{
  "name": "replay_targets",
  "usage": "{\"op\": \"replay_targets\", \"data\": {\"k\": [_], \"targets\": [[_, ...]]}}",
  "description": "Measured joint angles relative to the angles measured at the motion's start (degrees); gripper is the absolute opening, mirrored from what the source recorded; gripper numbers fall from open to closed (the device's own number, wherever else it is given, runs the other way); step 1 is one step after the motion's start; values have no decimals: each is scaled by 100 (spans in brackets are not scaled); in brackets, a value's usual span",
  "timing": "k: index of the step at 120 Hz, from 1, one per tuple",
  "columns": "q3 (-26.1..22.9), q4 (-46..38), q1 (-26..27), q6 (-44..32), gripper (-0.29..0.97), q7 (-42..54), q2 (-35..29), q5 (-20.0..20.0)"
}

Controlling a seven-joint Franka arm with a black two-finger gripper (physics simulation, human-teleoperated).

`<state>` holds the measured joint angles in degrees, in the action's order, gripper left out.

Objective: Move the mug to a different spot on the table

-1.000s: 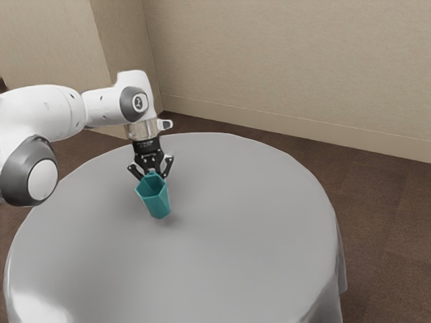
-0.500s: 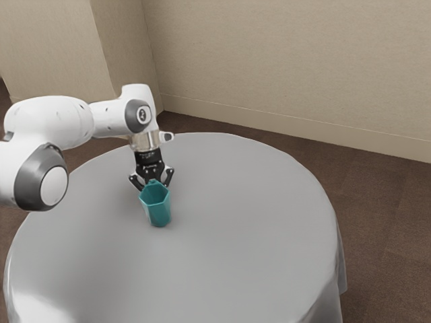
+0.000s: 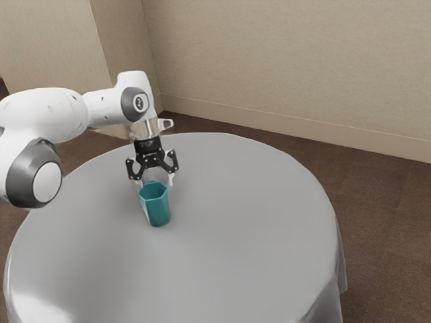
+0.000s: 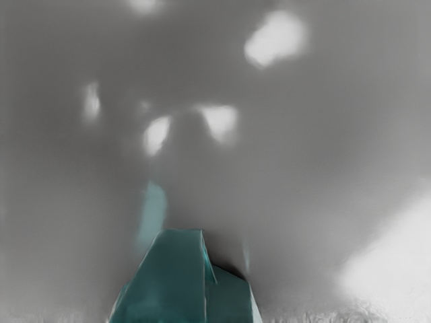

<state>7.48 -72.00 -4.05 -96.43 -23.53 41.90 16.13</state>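
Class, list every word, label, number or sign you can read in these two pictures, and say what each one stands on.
No text can be read.
Pale mark on the dark round cap above the gripper: too blurred to read.
The teal mug and the grey table: no lettering shows on them.

A smooth, glossy grey cloth [image 3: 269, 229] drapes the whole round table [image 3: 328, 202], hanging in folds past its edge. Beyond the table's far edge, plain beige walls [image 3: 283, 54] meet a dark brown carpeted floor [image 3: 384, 202] along a pale baseboard [image 3: 303, 126].
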Motion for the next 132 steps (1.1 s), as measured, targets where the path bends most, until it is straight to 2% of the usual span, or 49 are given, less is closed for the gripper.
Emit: {"op": "replay_targets", "data": {"k": [21, 37, 50, 60, 69, 80, 91, 132], "targets": [[-15, -107, 17, 25, 64, 22, -511, -44], [-35, -594, 137, 79, 66, 104, -1167, -91], [-223, -1252, 355, 103, 67, 364, -2020, -589], [-263, -1894, 382, 114, 67, 627, -2707, -816], [-273, -2142, 379, 120, 67, 1129, -3019, -960], [-320, -2232, 578, 100, 68, 1816, -3360, -1380], [-342, -2548, 653, -5, 68, 2507, -3786, -1594], [-475, -2652, 674, -199, 68, 4356, -4011, -1709]]}}
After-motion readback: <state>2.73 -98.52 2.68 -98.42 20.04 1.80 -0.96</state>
